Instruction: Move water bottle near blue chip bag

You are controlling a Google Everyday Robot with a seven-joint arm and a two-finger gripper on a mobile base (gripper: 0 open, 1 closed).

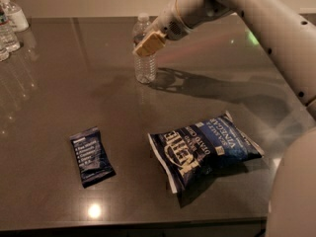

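Dark table (64,88); claw (148,44) at water bottle (145,69), perhaps touching

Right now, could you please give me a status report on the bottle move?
End effector at upper half of the water bottle. Bottle upright, far from the chip bag. Snack wrapper lies apart from both, off the path.
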